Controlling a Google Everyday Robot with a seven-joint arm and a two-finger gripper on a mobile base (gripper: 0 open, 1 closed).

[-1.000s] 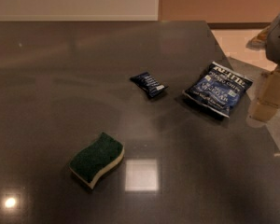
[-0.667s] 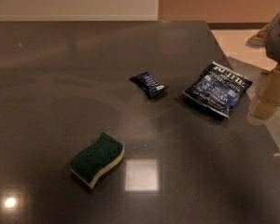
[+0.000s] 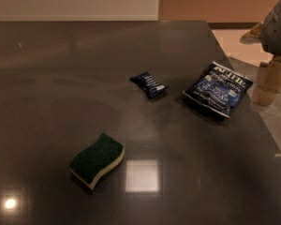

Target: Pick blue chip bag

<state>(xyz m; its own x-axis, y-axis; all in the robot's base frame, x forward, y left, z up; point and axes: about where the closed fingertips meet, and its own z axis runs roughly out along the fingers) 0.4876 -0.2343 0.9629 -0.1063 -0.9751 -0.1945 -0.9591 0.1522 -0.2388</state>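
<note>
Surface: dark, glossy table (image 3: 56,83), mirroring one square patch of light near the front edge and one small round spot at the front left corner. Room: pale wall behind on the left, tan-brown wall on the right, light floor past the table's right edge.

Writing: the blue chip bag (image 3: 218,88) has a white top band and white lettering, not readable from here. The small dark-blue packet (image 3: 150,84) shows pale marks, also unreadable.

Count: one chip bag, one small packet, one green sponge (image 3: 97,159) with a cream underside. Three items, all apart.

The bag lies flat near the table's right edge, right of the small packet. The gripper (image 3: 270,81) hangs just beside it, off the edge; it is wide open.
</note>
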